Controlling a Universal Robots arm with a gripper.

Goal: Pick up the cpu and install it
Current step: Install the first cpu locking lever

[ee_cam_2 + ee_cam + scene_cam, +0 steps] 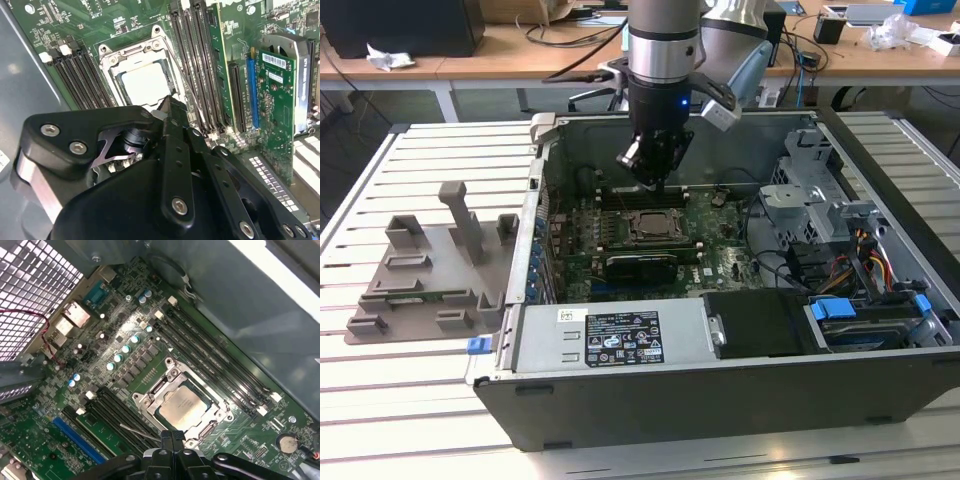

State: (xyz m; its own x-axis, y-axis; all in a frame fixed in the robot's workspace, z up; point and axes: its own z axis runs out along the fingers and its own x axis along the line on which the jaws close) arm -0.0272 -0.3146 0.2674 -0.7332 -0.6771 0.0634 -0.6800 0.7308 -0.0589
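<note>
**One cpu (184, 405) seated in the socket: handling and clearance**

**Position.** The cpu lies flat inside the metal socket frame (146, 401) on the motherboard (250, 440), metal top facing up. Both wrist views show it level within the frame. A thin wire lever (136, 430) lies beside the frame; whether it is latched cannot be told.

**Hand.** The hand (172, 436) hangs just above the socket's edge, apart from the chip. Its fingers are pressed together with nothing between them.

**Handling properties (judged).**
- Light and rigid; it will not flex under grip.
- The metal lid looks smooth and is likely slippery against hard pads.
- The underside and the socket contacts are probably fragile, so any tilt or sideways drag risks damage.
- The best hold is across two opposite pale edges, keeping the chip level. The frame sits close round those edges and leaves little finger room.

**Edges and open room.**
- Memory slots (215, 357) run along both sides of the socket and stand just beside the frame.
- An upright expansion card (277, 95) stands farther off.
- In the exterior view, the case walls (720, 400) enclose the board on all sides, and a drive cage (810, 190) fills the exterior view's right.
- Open access is from straight above.
- The grey holder tray (420, 270) sits on the counter (400, 400) outside the case, well apart.
</note>
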